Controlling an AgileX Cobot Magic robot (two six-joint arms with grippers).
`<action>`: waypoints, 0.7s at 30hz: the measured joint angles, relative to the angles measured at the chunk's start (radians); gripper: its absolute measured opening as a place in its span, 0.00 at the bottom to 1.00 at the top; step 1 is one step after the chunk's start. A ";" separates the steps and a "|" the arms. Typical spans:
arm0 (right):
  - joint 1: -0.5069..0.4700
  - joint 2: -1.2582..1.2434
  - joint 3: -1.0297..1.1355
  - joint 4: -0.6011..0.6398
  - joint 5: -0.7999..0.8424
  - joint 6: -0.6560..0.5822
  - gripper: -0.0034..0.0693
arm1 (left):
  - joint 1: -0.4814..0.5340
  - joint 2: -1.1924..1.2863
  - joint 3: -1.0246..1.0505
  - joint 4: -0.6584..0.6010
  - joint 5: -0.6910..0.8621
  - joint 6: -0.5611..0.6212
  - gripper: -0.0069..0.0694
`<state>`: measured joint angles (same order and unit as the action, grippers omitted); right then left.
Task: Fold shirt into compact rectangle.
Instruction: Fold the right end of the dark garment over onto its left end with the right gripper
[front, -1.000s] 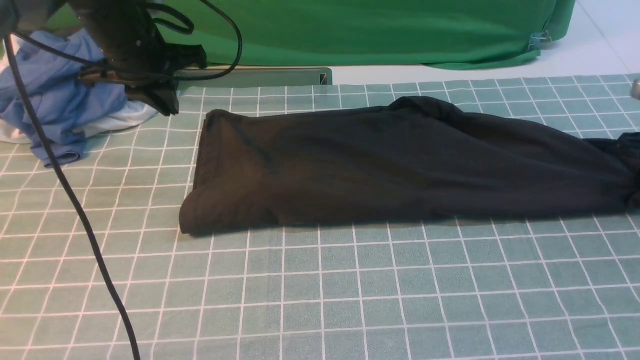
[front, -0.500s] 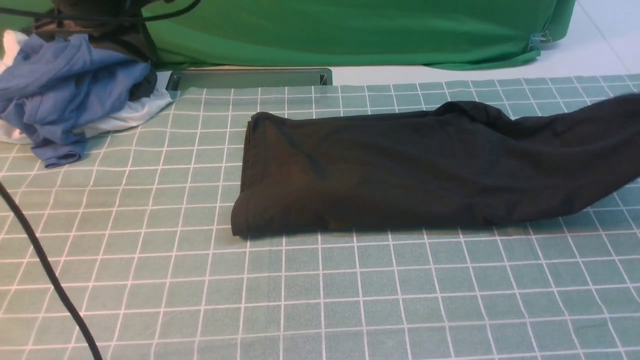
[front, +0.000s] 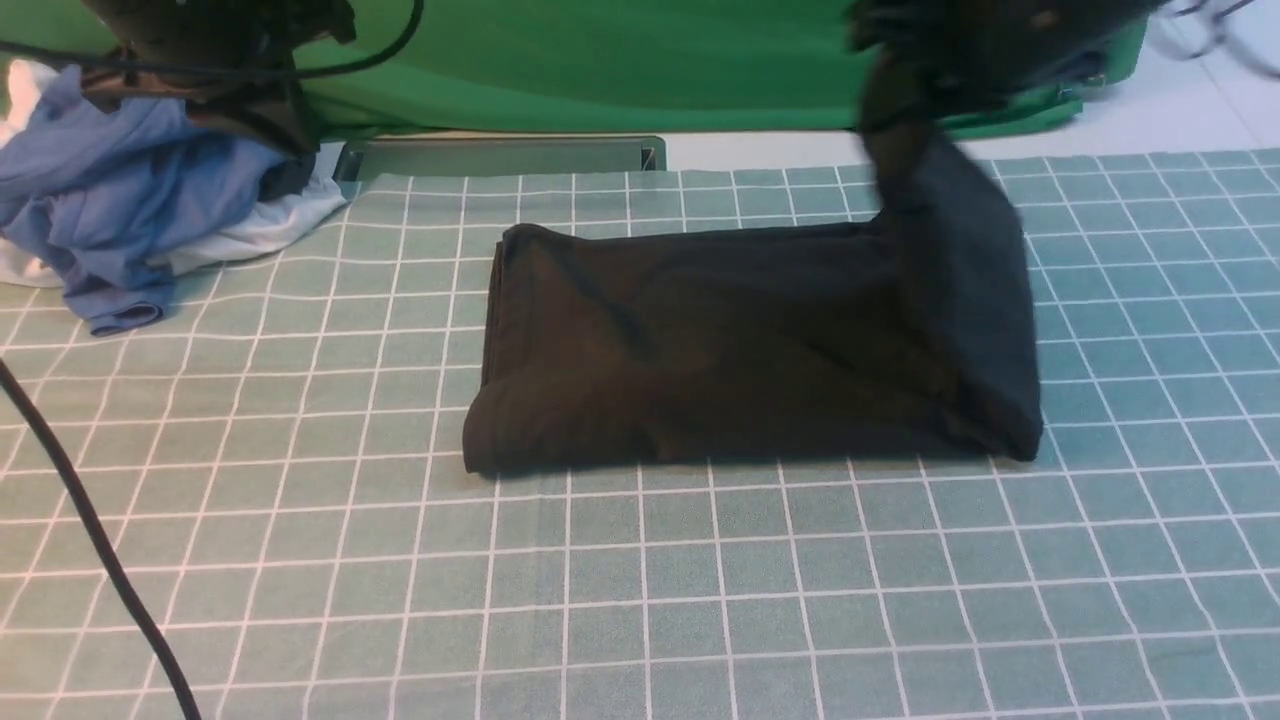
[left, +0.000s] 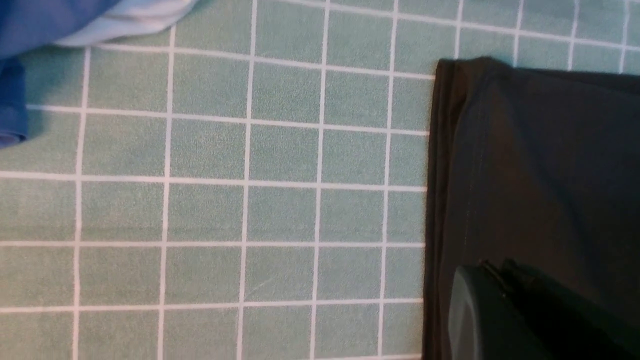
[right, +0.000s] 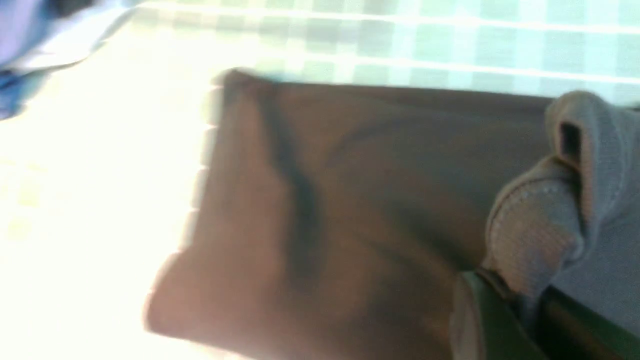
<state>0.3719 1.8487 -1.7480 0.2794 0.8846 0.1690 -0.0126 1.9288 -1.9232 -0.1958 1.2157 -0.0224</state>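
Note:
The black shirt lies as a folded strip across the middle of the checked cloth, its left end flat. Its right end is lifted and hangs in a steep fold. My right gripper, blurred at the top right, is shut on that end, and bunched knit shows between its jaws. My left gripper hangs high at the far left over the blue garments. It is shut and holds nothing, and its fingers show in front of the shirt's left end.
A heap of blue and white garments lies at the far left. A bright green cloth hangs along the back, with a grey rail below it. A black cable crosses the near left.
The shirt slid to the right. Then the right gripper lifted its right end and carried it up and to the left. The left arm rose away towards the far left corner.

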 joint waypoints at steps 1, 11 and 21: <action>0.037 0.018 0.000 0.003 -0.030 0.006 0.14 | 0.000 0.000 0.009 0.000 -0.001 0.002 0.11; 0.291 0.230 0.000 0.028 -0.459 0.027 0.22 | 0.001 0.001 0.020 -0.049 0.002 -0.033 0.11; 0.278 0.289 0.000 0.030 -0.409 0.108 0.75 | 0.001 0.001 0.020 -0.051 0.001 -0.104 0.11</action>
<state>0.6497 2.1373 -1.7480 0.3094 0.4752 0.2774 -0.0115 1.9295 -1.9029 -0.2473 1.2167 -0.1266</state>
